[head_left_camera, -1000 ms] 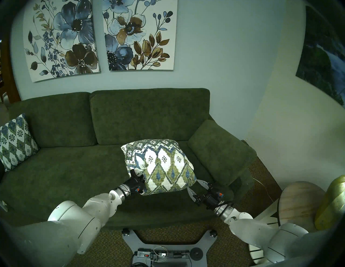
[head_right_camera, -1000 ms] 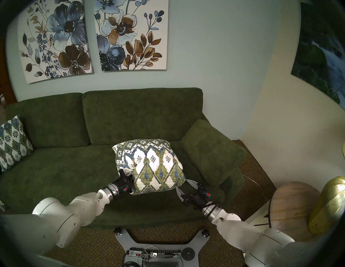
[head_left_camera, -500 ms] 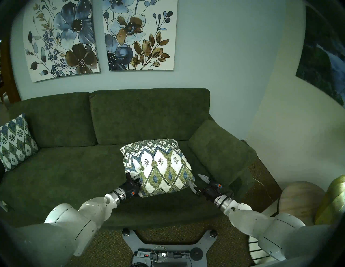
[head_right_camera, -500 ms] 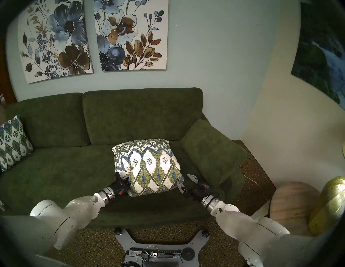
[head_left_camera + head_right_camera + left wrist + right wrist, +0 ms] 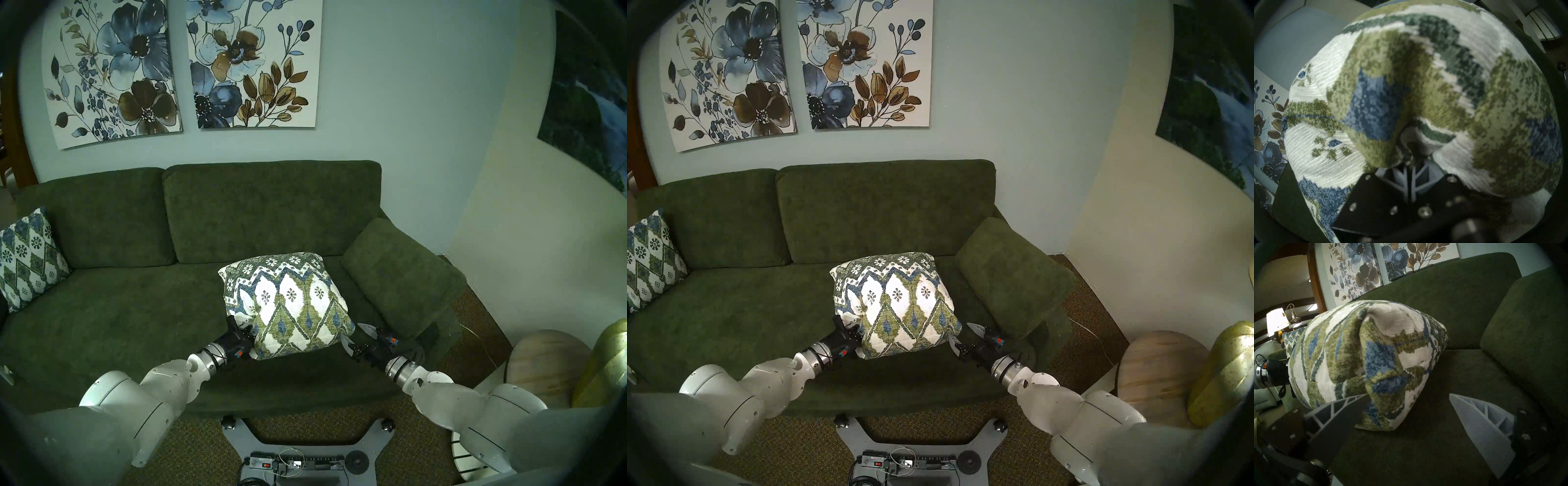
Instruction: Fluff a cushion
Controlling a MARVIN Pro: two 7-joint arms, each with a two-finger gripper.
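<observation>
green sofa point(image 5: 118, 322), cushion point(image 5: 291, 302) on seat, smaller pillow point(image 5: 29, 258) at left end

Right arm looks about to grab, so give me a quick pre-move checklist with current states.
1. Left gripper pinching the cushion: ok, fingers together on a fold of fabric.
2. Right gripper open: ok, fingers spread wide.
3. Cushion corner between the right fingers: ok, it hangs in the gap, with one finger in front of the fabric.
4. Right fingers clear of the sofa seat: cannot tell.
5. Cushion lifted off the seat: cannot tell, its underside is hidden.
6. Second patterned pillow out of the way: ok, at the sofa's far left end.
</observation>
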